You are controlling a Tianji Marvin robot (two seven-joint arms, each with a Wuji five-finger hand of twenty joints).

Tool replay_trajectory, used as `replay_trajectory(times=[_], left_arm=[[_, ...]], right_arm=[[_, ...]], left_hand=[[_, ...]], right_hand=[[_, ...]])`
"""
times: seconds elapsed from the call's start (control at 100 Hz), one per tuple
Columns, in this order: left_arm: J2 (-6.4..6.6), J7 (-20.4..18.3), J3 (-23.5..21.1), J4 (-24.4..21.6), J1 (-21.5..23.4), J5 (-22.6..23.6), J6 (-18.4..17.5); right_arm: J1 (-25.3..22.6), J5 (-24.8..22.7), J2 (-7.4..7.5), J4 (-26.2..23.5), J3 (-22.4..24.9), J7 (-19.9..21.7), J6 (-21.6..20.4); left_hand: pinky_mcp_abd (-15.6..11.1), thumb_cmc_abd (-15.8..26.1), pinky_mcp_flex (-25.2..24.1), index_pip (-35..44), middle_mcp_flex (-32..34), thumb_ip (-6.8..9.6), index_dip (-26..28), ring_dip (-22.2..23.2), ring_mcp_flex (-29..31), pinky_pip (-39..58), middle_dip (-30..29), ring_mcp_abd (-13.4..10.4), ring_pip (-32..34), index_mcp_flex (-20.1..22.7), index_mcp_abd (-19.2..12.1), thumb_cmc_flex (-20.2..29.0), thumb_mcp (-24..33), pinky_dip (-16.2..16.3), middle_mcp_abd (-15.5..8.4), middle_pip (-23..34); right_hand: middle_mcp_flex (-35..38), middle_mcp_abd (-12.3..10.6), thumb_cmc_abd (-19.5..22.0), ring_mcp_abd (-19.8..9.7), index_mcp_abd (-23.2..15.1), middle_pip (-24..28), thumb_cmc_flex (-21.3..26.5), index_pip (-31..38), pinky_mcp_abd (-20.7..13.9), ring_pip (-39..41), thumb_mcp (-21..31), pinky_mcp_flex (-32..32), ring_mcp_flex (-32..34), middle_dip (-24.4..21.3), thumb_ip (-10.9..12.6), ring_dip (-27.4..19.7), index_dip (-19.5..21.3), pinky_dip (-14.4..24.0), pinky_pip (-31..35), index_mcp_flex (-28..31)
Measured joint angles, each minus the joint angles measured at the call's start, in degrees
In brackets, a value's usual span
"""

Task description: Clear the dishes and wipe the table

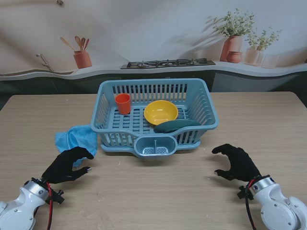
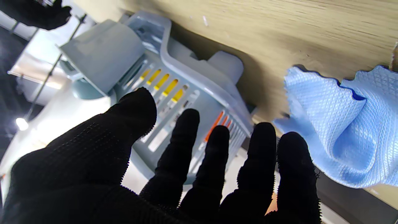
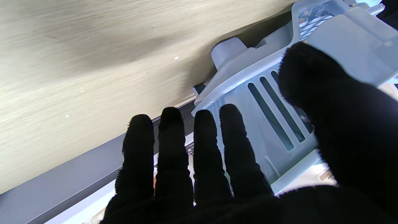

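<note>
A blue dish basket (image 1: 201,98) stands mid-table and holds an orange cup (image 1: 123,103), a yellow bowl (image 1: 160,112) and a dark teal plate (image 1: 176,126) leaning at its near right. A crumpled blue cloth (image 1: 75,138) lies on the table just left of the basket; the left wrist view shows the cloth (image 2: 342,124) beside the basket (image 2: 192,81). My left hand (image 1: 67,164) hovers just nearer to me than the cloth, fingers apart, holding nothing. My right hand (image 1: 236,162) is near the basket's near right corner, fingers curled and empty. The right wrist view shows the basket's wall (image 3: 273,102) ahead.
The wooden table (image 1: 158,191) runs wide around the basket. A cutlery pocket (image 1: 154,146) juts from the basket's near side. Behind the table is a counter backdrop with a stove and potted plants.
</note>
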Motion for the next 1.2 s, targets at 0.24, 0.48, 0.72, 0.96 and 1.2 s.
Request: replay_trajectory(times=[0.24, 0.48, 0.72, 0.96, 1.2], left_arm=[[0.03, 0.24, -0.24, -0.14, 0.31, 0.49, 0.09], [0.03, 0.51, -0.43, -0.3, 0.74, 0.75, 0.19], [0.0, 0.37, -0.28, -0.52, 0.93, -0.97, 0.22], [-0.08, 1.23, -0.29, -0.31, 0.81, -0.56, -0.61], [-0.1, 1.25, -0.29, -0.15, 0.68, -0.75, -0.98]], right_arm=[[-0.14, 0.27, 0.0, -0.21, 0.01, 0.39, 0.01], [-0.27, 0.38, 0.0, -0.34, 0.07, 0.41, 0.01], [-0.52, 0.61, 0.03, -0.6, 0.15, 1.09, -0.13], [-0.73, 0.52, 0.23, -0.6, 0.3, 2.49, -1.04], [-0.99, 0.38, 0.59, -0.64, 0.31, 3.71, -1.49]], left_hand=[[-0.01, 0.0, -0.29, 0.0, -0.01, 0.0, 0.0, -0.01, -0.01, -0.01, -0.08, -0.55, -0.5, 0.01, -0.03, 0.0, 0.0, -0.04, -0.67, -0.41], [-0.02, 0.08, -0.59, 0.0, -0.01, 0.0, 0.0, -0.01, -0.01, -0.01, -0.11, -0.58, -0.46, 0.01, -0.03, 0.0, -0.01, -0.04, -0.77, -0.56], [-0.02, 0.78, -0.17, 0.0, 0.01, 0.0, 0.0, -0.02, -0.01, 0.16, -0.12, -0.58, 0.12, 0.01, -0.03, 0.0, -0.03, -0.05, -0.77, -0.56], [-0.08, 0.78, -0.19, 0.0, 0.01, 0.0, 0.0, -0.02, -0.01, 0.16, -0.12, -0.58, 0.12, 0.02, -0.03, 0.0, -0.03, -0.05, -0.77, -0.56], [-0.46, 0.78, -0.33, 0.0, 0.01, 0.0, 0.0, -0.02, -0.01, 0.16, -0.12, -0.58, 0.12, 0.02, -0.03, 0.0, -0.03, -0.07, -0.77, -0.56]], right_hand=[[-0.66, 0.34, 0.09, 0.0, 0.0, -0.02, 0.0, -0.07, -0.02, 0.0, -0.05, -0.53, -0.82, 0.0, 0.0, 0.0, -0.62, 0.6, -0.39, -0.01], [-0.67, 0.5, 0.1, -0.01, 0.0, -0.02, 0.01, -0.08, -0.02, 0.0, -0.57, -0.66, -0.9, 0.0, 0.0, 0.0, -0.66, 0.66, -1.01, -0.01], [-0.66, 0.52, 0.1, -0.01, 0.0, -0.02, 0.01, -0.63, -0.03, -0.06, -0.58, -1.38, -1.4, 0.0, 0.0, 0.0, -1.18, 0.71, -1.2, -0.01], [-2.8, 0.7, 0.11, -0.02, 0.0, 2.82, 0.01, -1.27, -0.02, 0.31, -0.59, -2.77, -2.13, 1.43, 0.0, 0.06, -1.9, 2.08, -2.33, -0.69], [-5.61, 0.79, 0.11, -0.1, 0.0, 3.41, 0.01, 1.87, -0.03, 0.6, -0.68, -4.81, -4.53, 2.19, 0.0, 0.66, 1.42, 3.17, -4.87, -1.33]])
